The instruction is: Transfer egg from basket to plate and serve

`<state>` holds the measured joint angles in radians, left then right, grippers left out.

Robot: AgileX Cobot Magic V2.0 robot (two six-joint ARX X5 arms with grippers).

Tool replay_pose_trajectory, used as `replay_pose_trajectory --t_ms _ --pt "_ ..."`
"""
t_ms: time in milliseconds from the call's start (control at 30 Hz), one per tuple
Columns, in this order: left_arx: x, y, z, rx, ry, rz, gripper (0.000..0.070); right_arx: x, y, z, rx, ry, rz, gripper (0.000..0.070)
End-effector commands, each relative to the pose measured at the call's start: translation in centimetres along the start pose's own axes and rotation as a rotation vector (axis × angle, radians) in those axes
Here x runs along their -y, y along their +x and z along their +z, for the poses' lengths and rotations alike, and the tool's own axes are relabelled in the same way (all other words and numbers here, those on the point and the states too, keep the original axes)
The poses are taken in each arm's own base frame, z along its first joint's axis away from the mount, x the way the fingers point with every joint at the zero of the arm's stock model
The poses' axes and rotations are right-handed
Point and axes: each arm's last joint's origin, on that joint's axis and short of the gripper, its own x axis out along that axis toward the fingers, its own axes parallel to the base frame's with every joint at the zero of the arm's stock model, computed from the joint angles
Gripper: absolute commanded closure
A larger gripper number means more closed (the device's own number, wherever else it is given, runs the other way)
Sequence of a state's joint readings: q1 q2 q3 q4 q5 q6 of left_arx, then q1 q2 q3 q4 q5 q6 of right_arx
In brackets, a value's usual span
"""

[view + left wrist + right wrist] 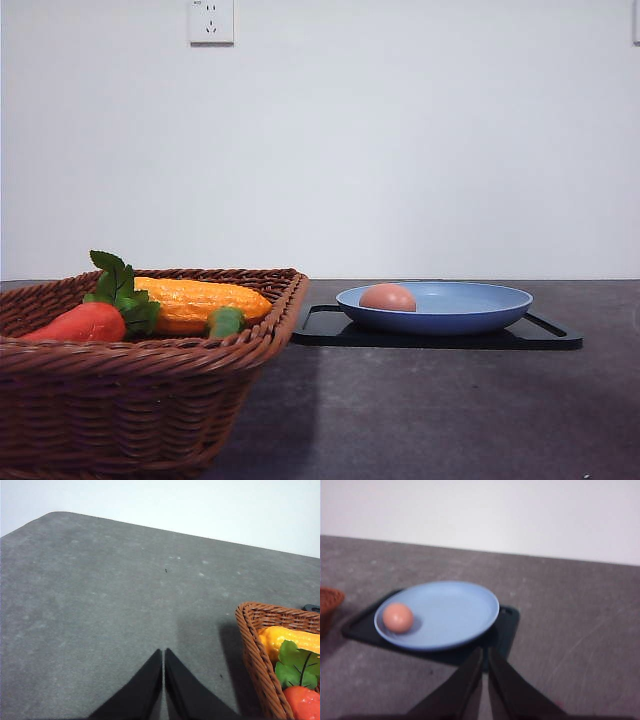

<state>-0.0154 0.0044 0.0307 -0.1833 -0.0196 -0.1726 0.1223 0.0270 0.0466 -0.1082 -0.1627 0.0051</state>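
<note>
Basket nearest, egg on plate beyond.

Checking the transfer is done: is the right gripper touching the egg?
Apart. In the right wrist view the right gripper is shut, with bare plate between it and the egg.

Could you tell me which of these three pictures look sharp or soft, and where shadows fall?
Front view: crisp, evenly lit, the woven brown wicker basket casting a soft shadow rightward. Left wrist view: fairly sharp, a shadow beside the basket, the shut left claw dark. Right wrist view: noticeably soft, the pinkish-brown egg and round blue plate blurred.
</note>
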Motion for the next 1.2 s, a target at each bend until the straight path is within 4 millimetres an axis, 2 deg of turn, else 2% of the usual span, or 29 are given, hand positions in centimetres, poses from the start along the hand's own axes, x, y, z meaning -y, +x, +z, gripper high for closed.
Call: replay_pose_trajectory --t_ms 0,233,1167 --pt "-0.15 0.26 -0.89 -0.029 -0.003 0.003 0.0700 0.01 0.05 -0.42 0.009 -0.005 0.001 0.0700" --pt "-0.15 0.26 -0.89 -0.029 -0.003 0.003 0.0700 0.04 0.16 -1.39 -0.043 0.017 0.000 0.0700" --pt "-0.15 0.26 -0.89 -0.029 -0.003 0.003 0.0700 0.05 0.17 -1.01 -0.004 0.014 -0.007 0.0700"
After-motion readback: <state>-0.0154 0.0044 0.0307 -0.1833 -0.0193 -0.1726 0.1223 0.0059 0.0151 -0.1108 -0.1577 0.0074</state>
